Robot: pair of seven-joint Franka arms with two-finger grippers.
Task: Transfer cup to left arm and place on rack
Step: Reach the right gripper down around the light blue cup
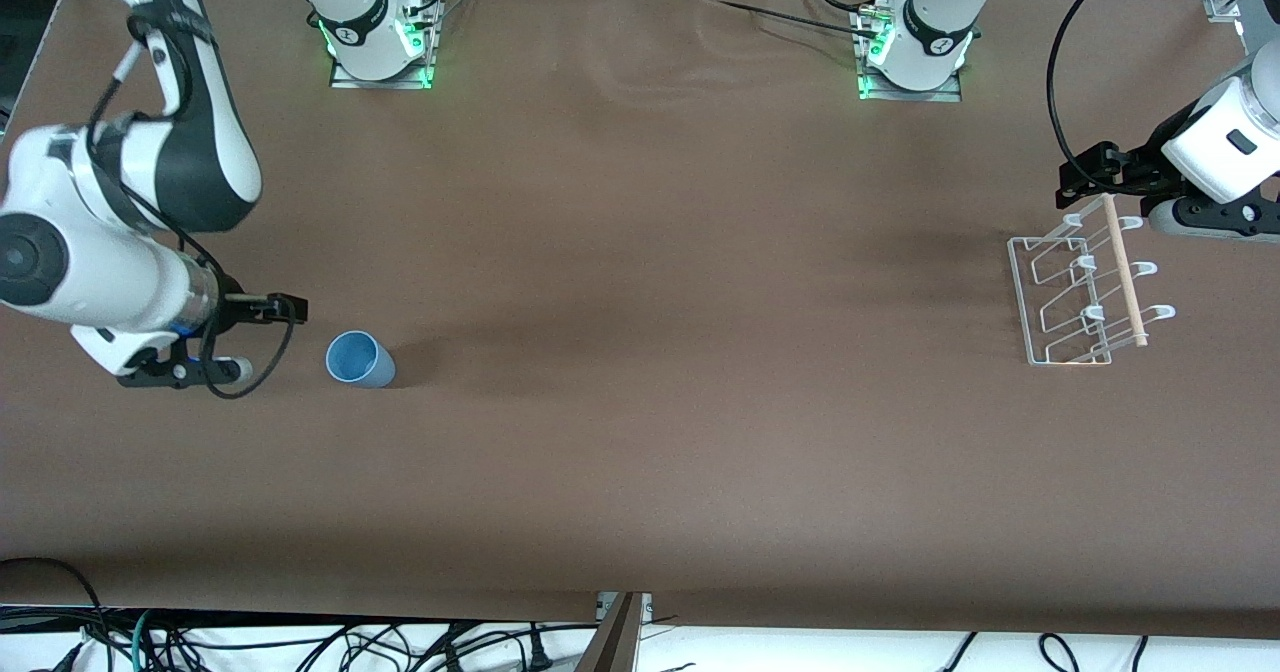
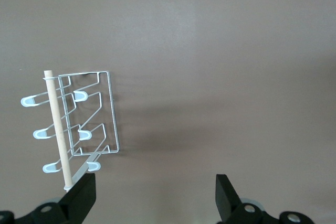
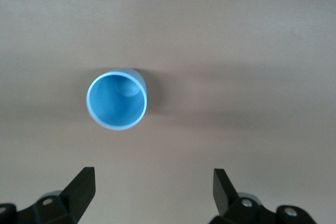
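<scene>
Right gripper (image 1: 265, 337) hangs with jaws spread wide just beside the upright light-blue cup (image 1: 358, 360) at the right arm's end of the brown table (image 1: 640, 352), apparently poised to grasp. Left gripper (image 1: 1085, 182) waits, jaws wide, over the white wire rack (image 1: 1075, 297).

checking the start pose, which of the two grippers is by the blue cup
The right gripper, open above the table beside the upright cup. The left gripper, also open, hovers by the rack instead.
</scene>
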